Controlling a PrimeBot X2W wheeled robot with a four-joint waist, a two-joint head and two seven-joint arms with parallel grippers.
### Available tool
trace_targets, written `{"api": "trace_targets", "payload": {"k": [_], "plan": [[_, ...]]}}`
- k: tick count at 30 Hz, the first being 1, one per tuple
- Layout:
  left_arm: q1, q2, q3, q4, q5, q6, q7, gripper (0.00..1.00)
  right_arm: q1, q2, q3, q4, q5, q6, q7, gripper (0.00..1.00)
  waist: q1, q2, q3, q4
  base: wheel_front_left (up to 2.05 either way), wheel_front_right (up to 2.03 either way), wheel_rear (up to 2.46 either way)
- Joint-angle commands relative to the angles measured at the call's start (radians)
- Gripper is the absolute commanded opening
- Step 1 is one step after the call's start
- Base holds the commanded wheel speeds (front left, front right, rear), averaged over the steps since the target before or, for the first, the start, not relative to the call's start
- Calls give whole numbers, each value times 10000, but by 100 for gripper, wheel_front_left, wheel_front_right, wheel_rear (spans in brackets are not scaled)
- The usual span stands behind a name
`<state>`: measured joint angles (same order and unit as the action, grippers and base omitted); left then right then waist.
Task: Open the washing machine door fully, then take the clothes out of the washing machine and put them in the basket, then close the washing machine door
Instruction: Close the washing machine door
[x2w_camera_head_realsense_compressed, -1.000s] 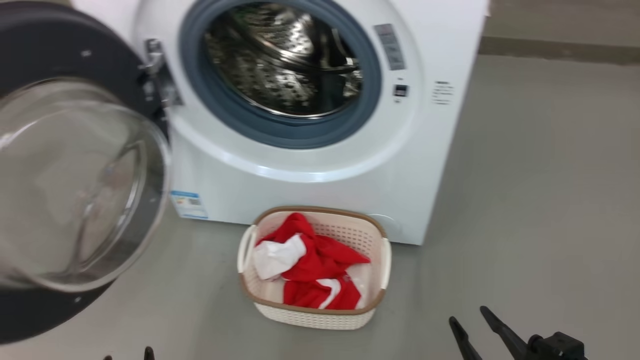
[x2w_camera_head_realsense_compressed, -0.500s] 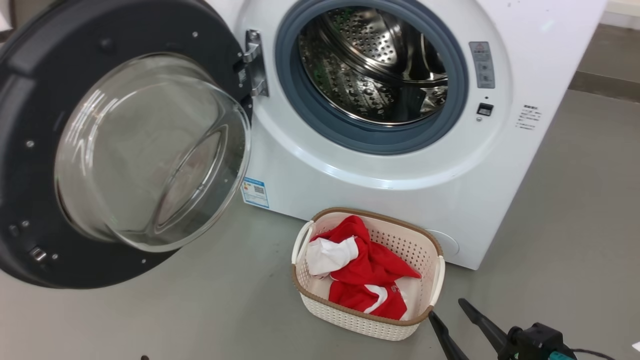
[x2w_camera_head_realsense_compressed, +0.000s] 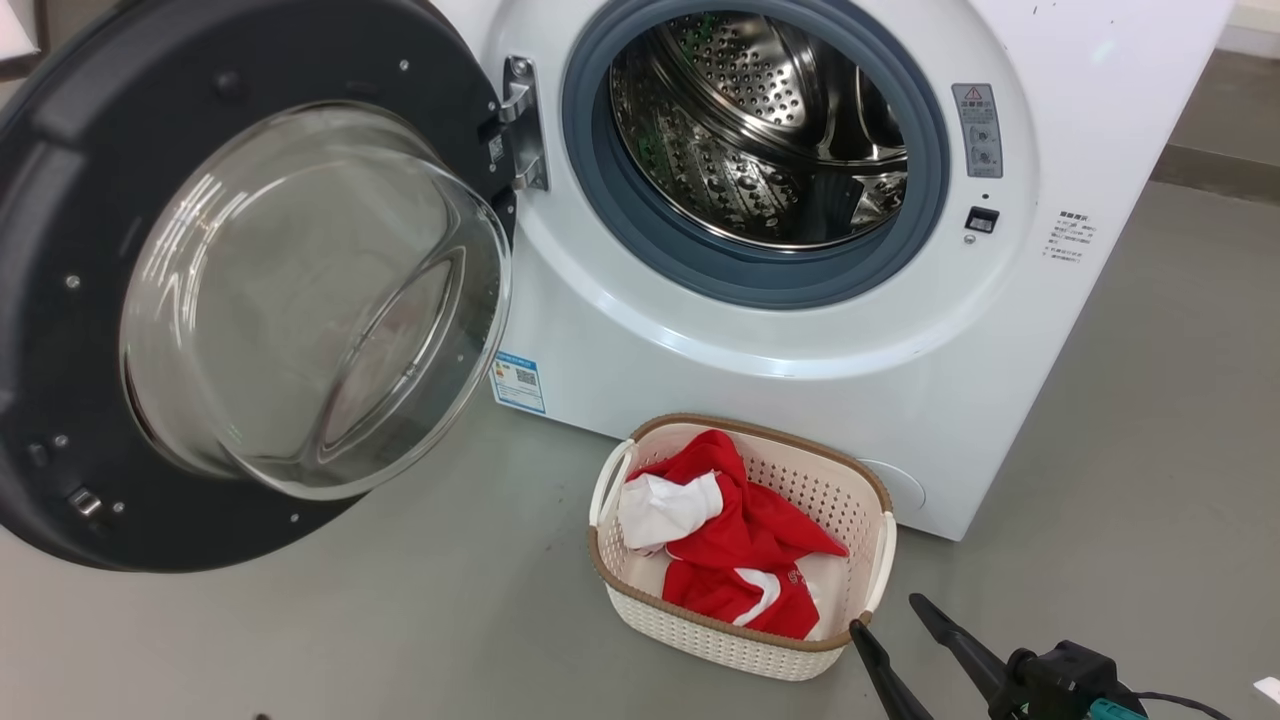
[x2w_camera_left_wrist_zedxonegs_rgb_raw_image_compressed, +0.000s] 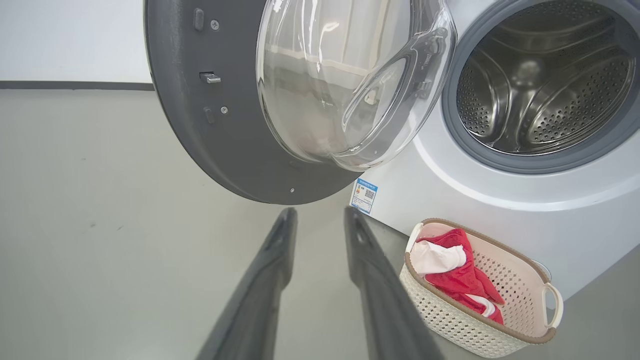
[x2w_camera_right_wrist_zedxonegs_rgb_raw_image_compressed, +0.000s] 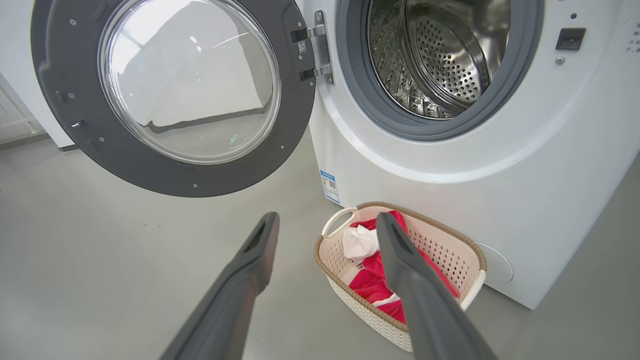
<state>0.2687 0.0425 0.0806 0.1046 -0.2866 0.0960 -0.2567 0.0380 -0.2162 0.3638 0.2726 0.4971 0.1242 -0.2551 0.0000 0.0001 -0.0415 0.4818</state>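
The washing machine (x2w_camera_head_realsense_compressed: 800, 350) stands with its steel drum (x2w_camera_head_realsense_compressed: 760, 130) showing no garments inside. Its washing machine door (x2w_camera_head_realsense_compressed: 300, 300) hangs swung wide open to the left, glass bowl facing me. On the floor in front sits the basket (x2w_camera_head_realsense_compressed: 740, 421), holding the red and white clothes (x2w_camera_head_realsense_compressed: 740, 540). My right gripper (x2w_camera_head_realsense_compressed: 885, 615) is open and empty just right of the basket's near corner; its wrist view has the fingers spread (x2w_camera_right_wrist_zedxonegs_rgb_raw_image_compressed: 327, 217) over the basket (x2w_camera_right_wrist_zedxonegs_rgb_raw_image_compressed: 360, 305). My left gripper (x2w_camera_left_wrist_zedxonegs_rgb_raw_image_compressed: 320, 212) is open and empty, low over the floor below the door (x2w_camera_left_wrist_zedxonegs_rgb_raw_image_compressed: 225, 125), left of the basket (x2w_camera_left_wrist_zedxonegs_rgb_raw_image_compressed: 450, 325).
A blue label (x2w_camera_head_realsense_compressed: 518, 382) sits on the machine's lower left front. Grey floor (x2w_camera_head_realsense_compressed: 350, 620) spreads under the open door and to the right of the machine. A dark baseboard (x2w_camera_left_wrist_zedxonegs_rgb_raw_image_compressed: 75, 86) runs along the white wall behind the door.
The whole head picture has shifted right and sharpened, so the camera moved. Door, machine and basket keep their places. The left fingertips at the bottom edge have sunk almost out of view.
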Motion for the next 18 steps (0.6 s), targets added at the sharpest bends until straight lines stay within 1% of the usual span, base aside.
{"api": "trace_targets", "payload": {"k": [1,5,9,13,16,18], "plan": [[-384,77,327,-325,-121,-74,-51,0,-358,-133,107,-197,36,65,-67,100,0,-1,16,-5,0,0,0],[-782,77,524,-649,-158,-391,-51,0,-314,-57,53,-204,16,65,-67,100,0,-1,40,-25,0,0,0],[-1431,77,1070,-1690,-151,-668,-51,0,-205,-4,-73,-220,-11,65,-67,100,0,-1,51,-59,0,0,0],[-2549,103,1872,-2811,260,-1271,-51,0,-77,10,-214,-280,-49,65,-67,100,0,-1,113,-72,0,0,0],[-3732,392,2542,-3112,274,-1674,-51,0,5,44,-277,-274,-65,65,-67,100,0,-1,89,-86,0,0,0],[-4609,819,3024,-3012,90,-1887,-51,0,16,93,-283,-276,-73,65,-67,100,0,-1,132,-165,0,0,0]]}}
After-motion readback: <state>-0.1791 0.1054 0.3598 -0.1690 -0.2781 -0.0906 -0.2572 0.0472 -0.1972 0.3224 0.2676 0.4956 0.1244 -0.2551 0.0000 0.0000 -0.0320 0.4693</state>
